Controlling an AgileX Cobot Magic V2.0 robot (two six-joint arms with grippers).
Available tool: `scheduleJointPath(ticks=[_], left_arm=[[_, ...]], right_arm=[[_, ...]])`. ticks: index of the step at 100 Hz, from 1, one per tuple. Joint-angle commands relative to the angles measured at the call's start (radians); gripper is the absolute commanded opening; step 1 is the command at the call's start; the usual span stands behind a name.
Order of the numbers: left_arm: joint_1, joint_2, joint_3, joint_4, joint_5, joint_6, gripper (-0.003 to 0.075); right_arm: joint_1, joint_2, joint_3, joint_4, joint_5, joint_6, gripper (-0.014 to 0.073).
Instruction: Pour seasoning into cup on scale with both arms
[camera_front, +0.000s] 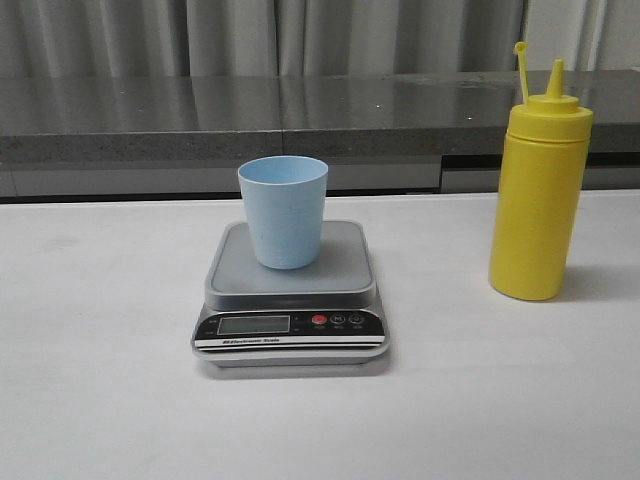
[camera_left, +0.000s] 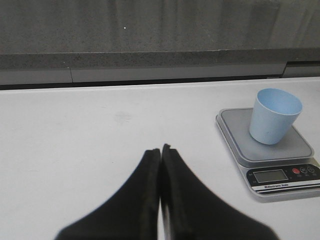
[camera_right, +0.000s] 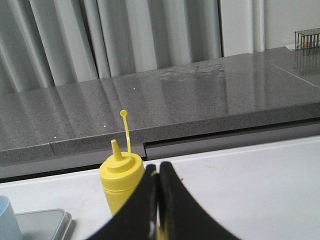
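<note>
The pale blue cup (camera_front: 284, 211) stands upright on the silver-grey scale (camera_front: 289, 293) at the table's middle. The yellow seasoning bottle (camera_front: 539, 187) stands upright to the right of the scale, its cap off and tethered upward. Neither gripper shows in the front view. My left gripper (camera_left: 160, 148) is shut and empty over bare table, with the cup (camera_left: 274, 116) and scale (camera_left: 272, 160) off to its side. My right gripper (camera_right: 158, 165) is shut and empty, close in front of the bottle (camera_right: 120, 179), which its fingers partly hide.
A grey stone counter ledge (camera_front: 200, 125) runs along the back edge of the white table (camera_front: 100, 380), with grey curtains behind it. A wire rack (camera_right: 306, 38) stands far off on the counter in the right wrist view.
</note>
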Motion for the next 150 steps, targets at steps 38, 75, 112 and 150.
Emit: scheduleJointPath(ticks=[38,75,112,150], left_arm=[[0.002,0.010,-0.025,-0.011,-0.077,-0.008,-0.0020],[0.002,0.010,-0.025,-0.011,-0.077,-0.008,-0.0020],[0.002,0.010,-0.025,-0.011,-0.077,-0.008,-0.0020],[0.002,0.010,-0.025,-0.011,-0.077,-0.008,-0.0020]], right_arm=[[-0.003,-0.065,0.019,0.428,-0.024,-0.541,-0.0061],[-0.003,-0.302,0.175,0.876,-0.065,-1.057,-0.0061],[-0.003,-0.418,0.295,0.703,0.039,-0.813,-0.0061],[-0.017,-0.418,0.294,0.788,0.061,-0.900,-0.0061]])
